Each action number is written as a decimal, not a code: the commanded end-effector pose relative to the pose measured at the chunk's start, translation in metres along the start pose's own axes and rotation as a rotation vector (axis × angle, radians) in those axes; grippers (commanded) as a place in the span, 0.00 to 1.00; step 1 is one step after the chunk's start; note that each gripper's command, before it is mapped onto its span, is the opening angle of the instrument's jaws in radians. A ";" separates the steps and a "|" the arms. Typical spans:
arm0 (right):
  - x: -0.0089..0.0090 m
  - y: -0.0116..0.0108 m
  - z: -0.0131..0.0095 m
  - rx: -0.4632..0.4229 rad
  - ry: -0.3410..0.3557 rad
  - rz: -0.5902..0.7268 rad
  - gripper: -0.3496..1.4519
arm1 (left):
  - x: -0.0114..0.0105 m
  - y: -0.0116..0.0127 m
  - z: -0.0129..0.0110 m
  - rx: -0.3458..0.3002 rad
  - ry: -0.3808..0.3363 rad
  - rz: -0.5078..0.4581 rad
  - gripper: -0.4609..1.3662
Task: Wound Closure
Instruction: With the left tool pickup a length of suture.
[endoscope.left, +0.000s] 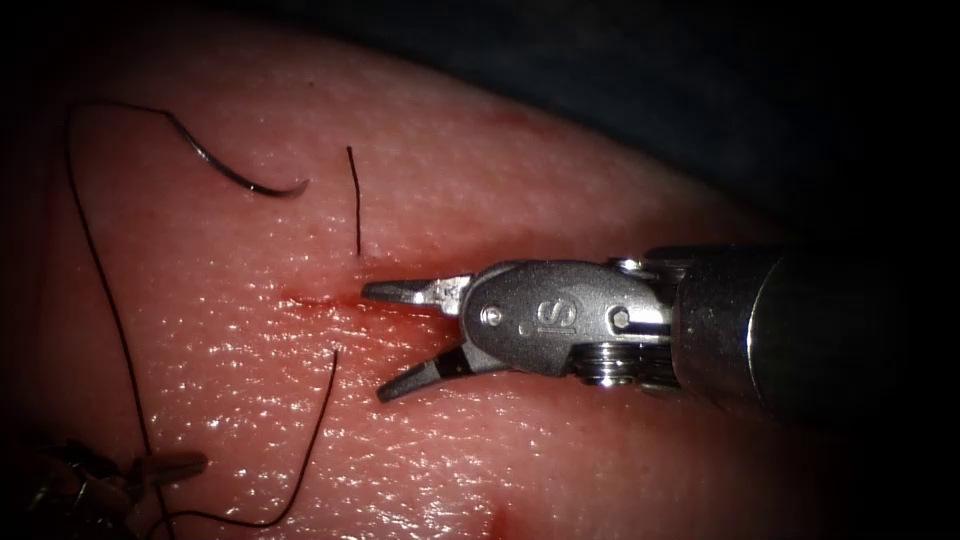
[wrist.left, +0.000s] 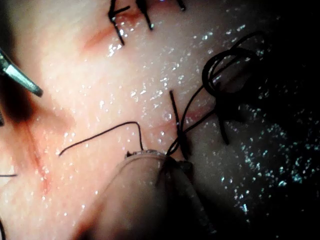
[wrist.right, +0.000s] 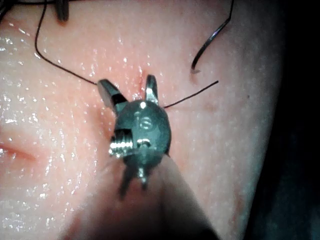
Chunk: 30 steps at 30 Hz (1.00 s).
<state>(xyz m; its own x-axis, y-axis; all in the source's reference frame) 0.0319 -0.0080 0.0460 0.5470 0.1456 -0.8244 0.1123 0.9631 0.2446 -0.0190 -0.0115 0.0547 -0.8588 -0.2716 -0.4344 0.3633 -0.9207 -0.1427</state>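
The curved needle (endoscope.left: 250, 185) lies loose on the tissue (endoscope.left: 560, 170), up and left of the short cut (endoscope.left: 310, 298), held by neither tool and not in the tissue. Its thread (endoscope.left: 100, 290) runs from the tail down the left side to my left tool (endoscope.left: 165, 467) at the lower left, which is shut on the thread. My right tool (endoscope.left: 375, 342) stands open just right of the cut, holding nothing. One thread piece (endoscope.left: 355, 200) enters the tissue above the cut; another (endoscope.left: 320, 420) leaves below it. In the right wrist view the open right tool (wrist.right: 129, 85) sits between the thread (wrist.right: 190, 95) and needle (wrist.right: 207, 47).
Red fluid (endoscope.left: 330, 305) wets the cut. In the left wrist view, earlier stitches (wrist.left: 117, 22) with cut ends show beside a coil of thread (wrist.left: 225, 65), and one jaw of the right tool (wrist.left: 22, 80) comes in. The tissue falls away to dark cloth (endoscope.left: 700, 80) behind.
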 end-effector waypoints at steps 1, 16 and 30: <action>-0.0001 0.0000 0.0000 0.001 0.000 -0.001 0.71 | 0.0001 0.0002 0.0001 -0.001 -0.004 -0.001 0.62; 0.0000 -0.0004 0.0002 -0.001 0.000 0.003 0.72 | -0.0004 -0.0006 0.0007 -0.096 0.077 -0.153 0.06; 0.0000 -0.0006 0.0001 -0.001 -0.001 0.004 0.71 | -0.0013 -0.0045 -0.0045 0.058 0.162 -0.209 0.06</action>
<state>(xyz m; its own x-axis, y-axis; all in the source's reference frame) 0.0320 -0.0086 0.0459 0.5479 0.1491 -0.8232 0.1085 0.9630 0.2467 -0.0180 -0.0053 0.0517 -0.8390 -0.0263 -0.5435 0.1518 -0.9705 -0.1874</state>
